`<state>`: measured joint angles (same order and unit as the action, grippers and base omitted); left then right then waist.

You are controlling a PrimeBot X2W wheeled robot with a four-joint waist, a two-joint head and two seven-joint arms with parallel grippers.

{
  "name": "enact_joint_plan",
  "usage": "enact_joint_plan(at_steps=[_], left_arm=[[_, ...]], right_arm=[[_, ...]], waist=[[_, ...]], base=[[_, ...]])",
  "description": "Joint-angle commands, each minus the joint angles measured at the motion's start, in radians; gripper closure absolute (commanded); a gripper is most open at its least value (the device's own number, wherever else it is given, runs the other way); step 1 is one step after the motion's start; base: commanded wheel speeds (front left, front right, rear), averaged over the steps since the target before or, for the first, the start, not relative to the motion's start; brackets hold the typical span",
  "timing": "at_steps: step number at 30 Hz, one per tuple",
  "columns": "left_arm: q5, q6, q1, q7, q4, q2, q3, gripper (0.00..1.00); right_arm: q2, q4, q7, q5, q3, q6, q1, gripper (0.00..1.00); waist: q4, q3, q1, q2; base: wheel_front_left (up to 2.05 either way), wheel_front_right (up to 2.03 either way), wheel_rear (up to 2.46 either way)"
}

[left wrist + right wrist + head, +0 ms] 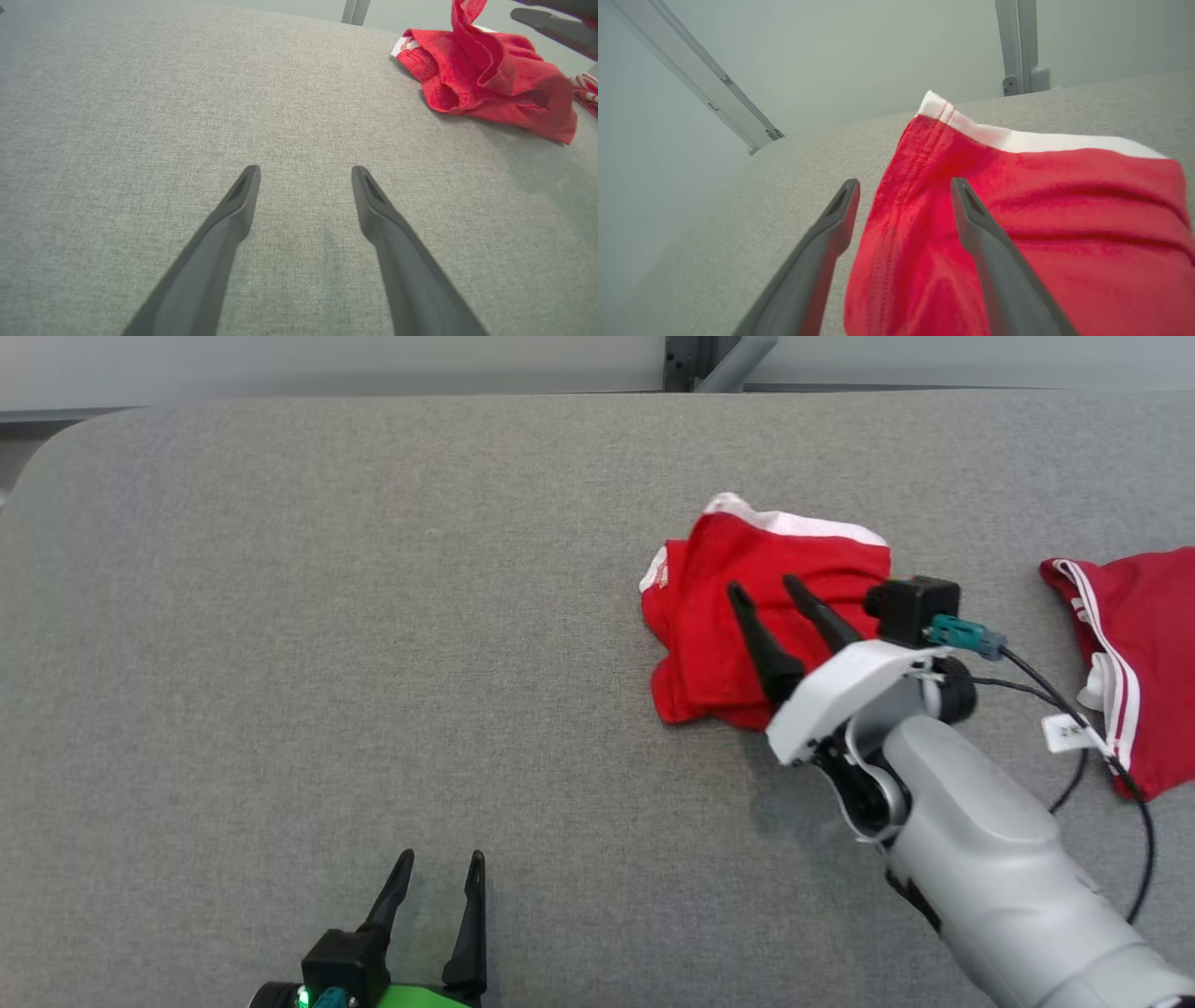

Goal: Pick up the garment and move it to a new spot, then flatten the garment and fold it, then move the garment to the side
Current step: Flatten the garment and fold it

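Garment [698,633] lies on the table [327,616] right of centre; second cloth [1146,644], seemingly apart, farther right.

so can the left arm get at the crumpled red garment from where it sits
Probably yes: bare table lies between the left pincer and the crumpled red garment, though the right pincer hangs open over it and could crowd the approach.

A grey fabric-covered table [327,616] with a rounded far-left corner carried two pieces of clothing. The crumpled red garment [700,644], edged with a white band, lay right of centre. A second garment [1153,653], darker red with white stripes, possibly shorts, lay well apart at the right edge.
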<state>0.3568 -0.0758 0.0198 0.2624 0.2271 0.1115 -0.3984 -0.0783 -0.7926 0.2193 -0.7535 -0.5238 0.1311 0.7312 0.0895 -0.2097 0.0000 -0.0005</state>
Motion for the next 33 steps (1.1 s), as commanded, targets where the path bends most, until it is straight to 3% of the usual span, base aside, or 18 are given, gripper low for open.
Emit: enact_joint_plan(at_steps=[1,4,7,12,16,22,33], left_arm=[[0.001,-0.007,0.022,0.003,-0.009,0.012,0.016,0.00],[0.005,-0.012,0.043,0.003,-0.023,0.017,0.034,0.00],[-0.002,-0.013,0.061,0.003,-0.047,0.016,0.056,0.00],[-0.017,-0.010,0.071,0.003,-0.075,0.013,0.081,0.00],[-0.032,0.003,0.082,0.003,-0.099,0.004,0.116,0.00],[-0.061,0.021,0.109,0.003,-0.148,-0.025,0.193,0.00],[-0.121,0.089,0.128,0.003,-0.117,-0.053,0.272,0.00]], right_arm=[[-0.058,0.044,0.018,0.039,0.005,-0.001,-0.058,0.00],[-0.113,0.127,0.029,0.075,0.031,-0.001,-0.131,0.00],[-0.192,0.229,0.040,0.133,0.120,-0.001,-0.241,0.00],[-0.232,0.340,0.046,0.271,0.267,-0.001,-0.342,0.00],[-0.196,0.467,0.045,0.424,0.446,-0.001,-0.482,0.00],[-0.131,0.580,0.046,0.551,0.582,-0.001,-0.639,0.00],[-0.075,0.591,0.046,0.636,0.598,-0.001,-0.767,0.00]], waist=[[-0.038,0.036,0.0000,0.0005],[-0.062,0.055,0.0000,0.0005],[-0.085,0.074,0.0000,0.0005],[-0.100,0.089,0.0000,0.0005],[-0.105,0.111,0.0000,0.0005],[-0.102,0.150,0.0000,0.0005],[-0.079,0.186,0.0000,0.0005]], base=[[0.00,0.00,0.00],[0.00,0.00,0.00],[0.00,0.00,0.00],[0.00,0.00,0.00],[0.00,0.00,0.00],[0.00,0.00,0.00],[0.00,0.00,0.00]])
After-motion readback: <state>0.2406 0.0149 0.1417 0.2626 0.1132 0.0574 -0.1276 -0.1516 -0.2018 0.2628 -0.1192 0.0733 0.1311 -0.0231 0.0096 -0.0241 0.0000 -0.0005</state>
